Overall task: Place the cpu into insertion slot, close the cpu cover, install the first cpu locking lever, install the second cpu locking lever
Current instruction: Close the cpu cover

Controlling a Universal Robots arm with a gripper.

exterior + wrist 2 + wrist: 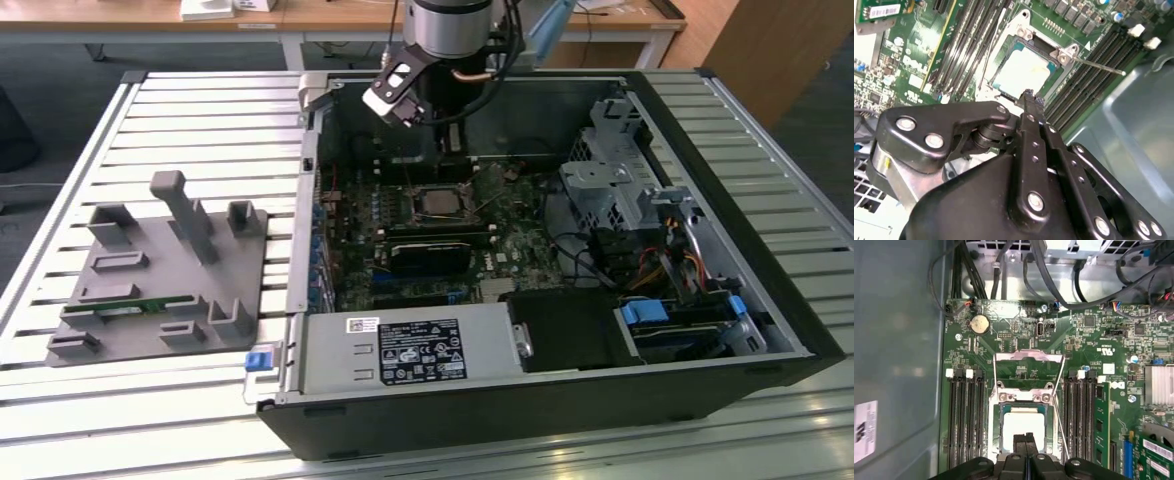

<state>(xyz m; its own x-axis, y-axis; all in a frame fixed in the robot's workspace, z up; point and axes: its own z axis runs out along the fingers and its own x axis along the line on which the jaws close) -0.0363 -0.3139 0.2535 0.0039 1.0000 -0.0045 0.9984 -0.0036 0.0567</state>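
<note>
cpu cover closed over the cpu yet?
No: in the first wrist view the cpu cover stands swung open beyond the insertion slot, leaving the cpu bare.

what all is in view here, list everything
computer case: one, black, open, on the slatted table
circuit board: one, green, inside the case
chip: one, silvery, lying in the socket
cover: one, silver frame, swung open off the socket
coin battery: one, silver, on the board
holder plate: one, grey, on the table, the exterior view's left of the case
arm: one, silver and black, above the case
hand: one, black, fingers together, over the chip
</note>
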